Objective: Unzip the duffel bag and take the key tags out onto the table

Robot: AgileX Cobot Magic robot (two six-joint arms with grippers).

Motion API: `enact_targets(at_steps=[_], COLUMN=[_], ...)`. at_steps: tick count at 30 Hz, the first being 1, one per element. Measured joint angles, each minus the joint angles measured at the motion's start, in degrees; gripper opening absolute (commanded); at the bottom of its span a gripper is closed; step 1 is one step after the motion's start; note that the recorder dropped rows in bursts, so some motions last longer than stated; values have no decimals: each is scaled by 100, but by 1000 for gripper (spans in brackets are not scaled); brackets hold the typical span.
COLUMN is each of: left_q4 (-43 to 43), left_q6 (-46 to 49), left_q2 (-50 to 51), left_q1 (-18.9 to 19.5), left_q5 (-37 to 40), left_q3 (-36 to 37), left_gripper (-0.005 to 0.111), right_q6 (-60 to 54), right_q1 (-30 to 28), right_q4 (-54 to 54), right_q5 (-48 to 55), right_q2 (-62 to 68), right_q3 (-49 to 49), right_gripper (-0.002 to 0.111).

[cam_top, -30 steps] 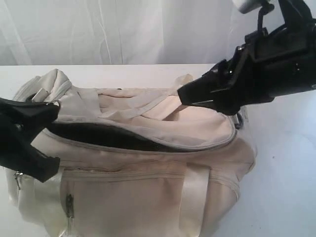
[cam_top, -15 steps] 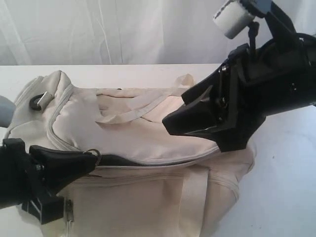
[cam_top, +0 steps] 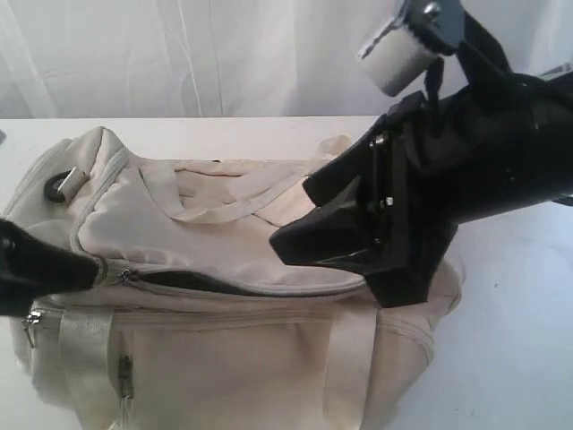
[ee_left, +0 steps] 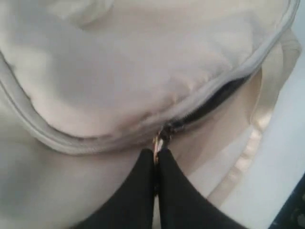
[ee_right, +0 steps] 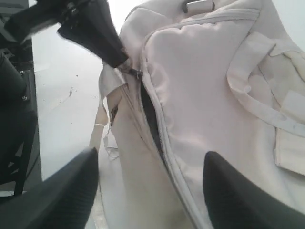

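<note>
Your left gripper (ee_left: 156,153) is clenched on the zipper pull (ee_left: 160,137) near the left end of the cream duffel bag (cam_top: 224,358), which sits on the white counter (cam_top: 524,340). Right of the pull, a narrow dark slit (cam_top: 210,285) shows between the zipper's edges. Your right gripper (cam_top: 291,219) hangs over the bag's right half, fingers partly open and holding nothing. A webbing handle (cam_top: 215,210) lies draped on the top panel beside it.

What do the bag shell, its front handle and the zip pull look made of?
Bag shell: matte cream woven fabric, soft and creased. Front handle: webbing with a satin sheen. Zip pull: likely metal, small brassy glint; blurred.
</note>
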Motion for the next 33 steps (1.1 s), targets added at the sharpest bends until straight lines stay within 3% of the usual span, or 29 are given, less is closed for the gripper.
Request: enact_targets(at_steps=[3, 9, 20, 23, 30, 31, 33], left_q4=[173, 725, 1190, 1438, 1935, 2004, 2135], left_q6=[-9, -145, -236, -419, -839, -905, -1038], left_q2=[52, 297, 387, 387, 387, 387, 387], left_q1=[130, 257, 257, 257, 257, 257, 257], left_q5=[130, 477, 1053, 1062, 744, 681, 507], left_q3=[-426, -841, -879, -879, -879, -879, -879], left_gripper=[0, 0, 0, 0, 0, 0, 0], right_q6=[-94, -677, -1796, -1838, -1838, -1838, -1838], right_q1=[434, 1362, 2665, 2859, 3052, 3052, 3054], right_q4=[0, -38, -87, -87, -87, -87, -87], right_q5=[-493, -1740, -4058, -4368, -4632, -4632, -4632], right_q2=[145, 636, 1920, 2160, 2348, 2348, 2348], right_q3=[0, 0, 0, 0, 0, 0, 0], right_gripper=[60, 75, 72, 57, 5, 0, 0])
